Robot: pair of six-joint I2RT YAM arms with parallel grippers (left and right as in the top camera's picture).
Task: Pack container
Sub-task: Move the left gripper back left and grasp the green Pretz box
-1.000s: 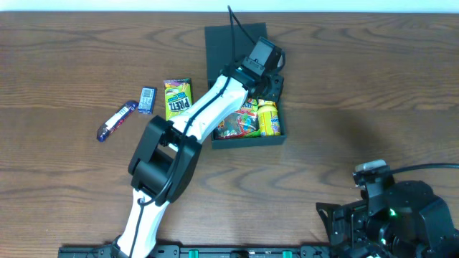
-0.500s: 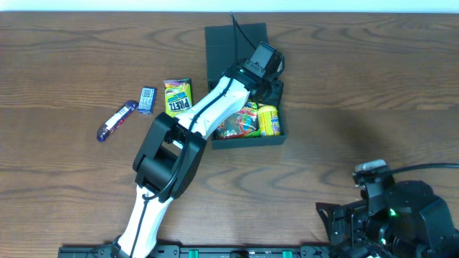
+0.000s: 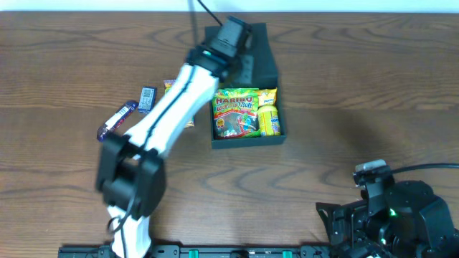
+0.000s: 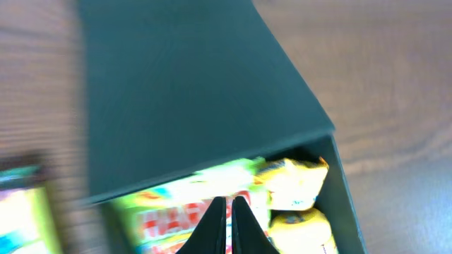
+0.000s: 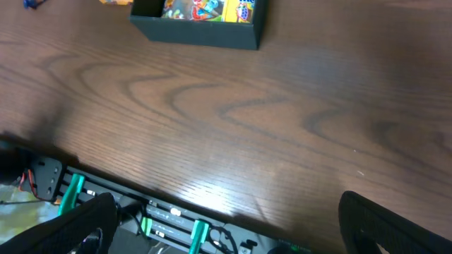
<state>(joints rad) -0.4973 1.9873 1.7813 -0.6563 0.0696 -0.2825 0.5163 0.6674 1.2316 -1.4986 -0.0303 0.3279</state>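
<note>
Two arms share one brown wood-grain table [image 3: 373,86].

1. Layout. The matte black squarish cardboard container [image 3: 247,141] sits at upper centre of the overhead frame. Its hinged flap lid [image 3: 257,51] is tilted up over the rear of the box. Inside lie a Haribo gummy bag [image 3: 237,107] and yellow snack packets [image 3: 267,118]. Three items remain on the wood to the left, well apart from the box:
- a yellow-green packet [image 3: 170,89], partly hidden under the arm;
- a purple bar wrapper [image 3: 117,120];
- a small blue packet [image 3: 147,99].

2. Step in hand (judgement). The arm is probably pulling back from the box for the next packet; the flap is for later.
- Use the pressed-together fingers as a blunt pusher at the middle of the free edge.
- Follow the hinge arc, so the light box does not slide.
- Keep the flap clear of the opening while items remain outside.
- Check that no packet stands above the rim before closing.

3. Pose. The white left arm [image 3: 168,115] runs diagonally from the lower left to the upper centre, almost fully extended, with its wrist over the flap. In the wrist view, the left gripper [image 4: 228,206] has its fingers pressed together and pinches nothing. The tips point at the Haribo bag in the open box, but contact cannot be confirmed. The right gripper [image 5: 229,222] is parked at lower right with its fingers spread wide, far from the box.
</note>
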